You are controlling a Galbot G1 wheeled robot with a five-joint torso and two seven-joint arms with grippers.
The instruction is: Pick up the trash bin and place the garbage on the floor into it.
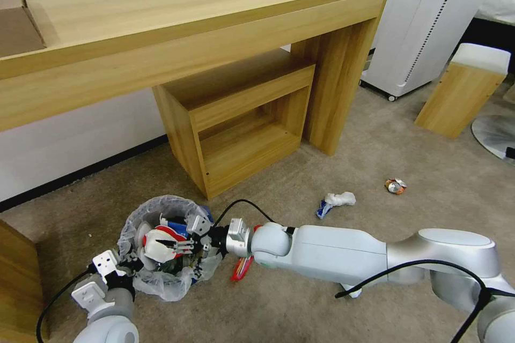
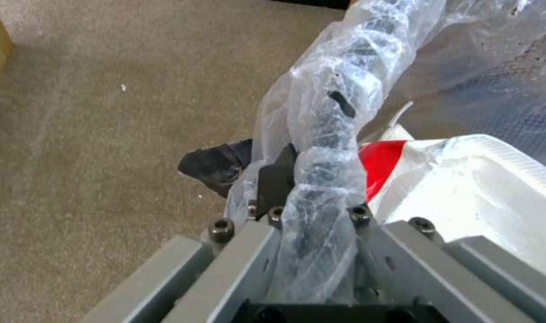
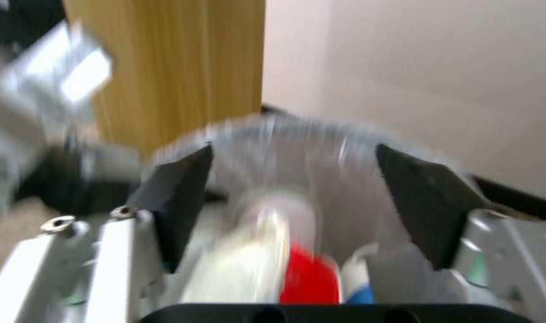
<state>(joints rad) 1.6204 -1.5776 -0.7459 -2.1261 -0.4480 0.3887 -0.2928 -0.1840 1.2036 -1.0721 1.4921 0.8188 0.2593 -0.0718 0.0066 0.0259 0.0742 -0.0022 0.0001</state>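
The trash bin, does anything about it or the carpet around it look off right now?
Yes. The trash bin stands upright on the floor, left gripper clamped on its bagged rim, right gripper open at its mouth. A red wrapper, tissue and crushed can lie loose on the carpet.

crinkly plastic-lined trash bin (image 1: 161, 236), matt wooden desk (image 1: 177, 27)

My left gripper (image 2: 312, 179) is clamped on the bin (image 1: 161, 241) rim, arm low at my left side. My right arm stretches flat across my front, its gripper (image 3: 291, 202) over the bin mouth, fingers (image 3: 180, 197) spread wide.
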